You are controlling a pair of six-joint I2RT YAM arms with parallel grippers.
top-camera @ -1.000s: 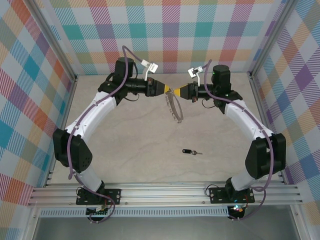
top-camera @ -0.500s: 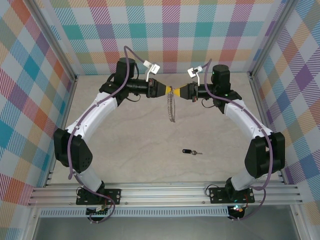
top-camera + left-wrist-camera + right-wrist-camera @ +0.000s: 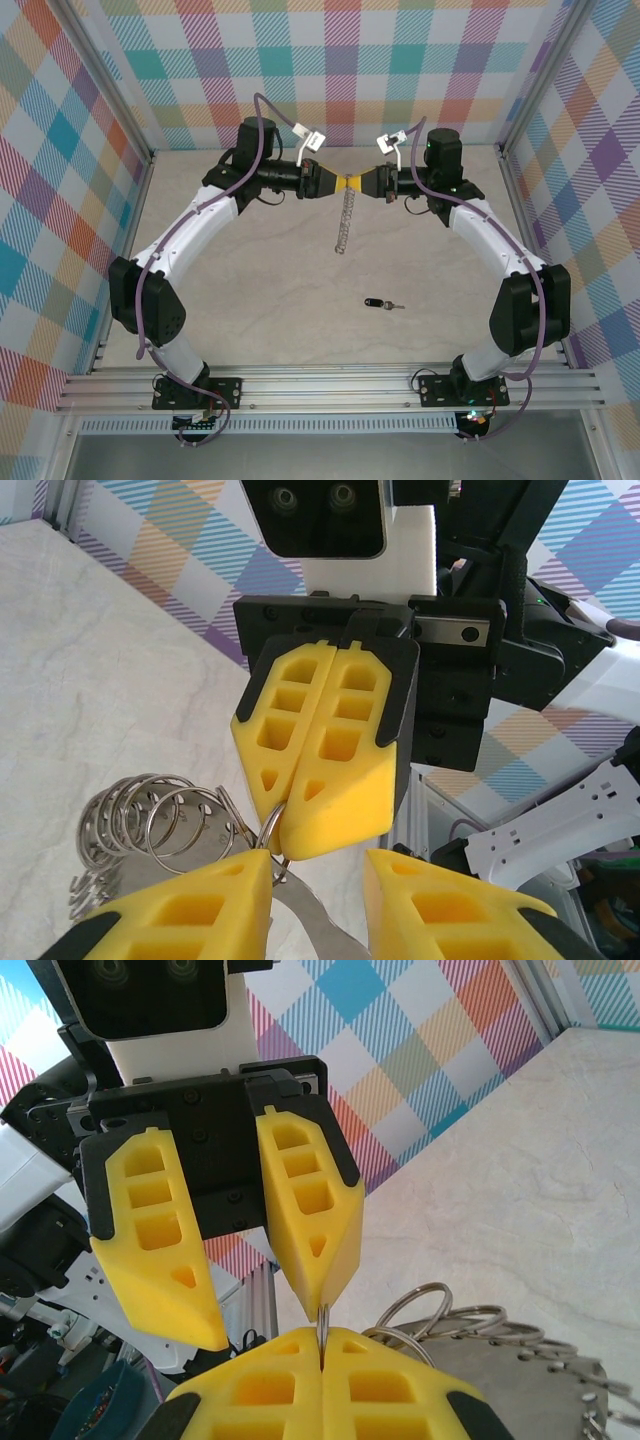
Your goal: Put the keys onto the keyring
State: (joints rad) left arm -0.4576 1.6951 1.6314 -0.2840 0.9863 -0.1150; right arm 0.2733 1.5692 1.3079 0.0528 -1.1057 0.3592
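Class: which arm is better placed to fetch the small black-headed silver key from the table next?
Left, probably: the left tool stands open, while the right tool is shut on the thin grey scalloped metal keyring.

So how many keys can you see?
1. The key lies flat on the table, over towards the right arm and well apart from the keyring held up farther back. Another one could be hiding under an arm.

A pale marbled bench (image 3: 260, 300) lies evenly lit. Pastel plaid walls (image 3: 340, 70) rise behind it and on both sides; an aluminium rail (image 3: 330, 385) runs along its near edge.
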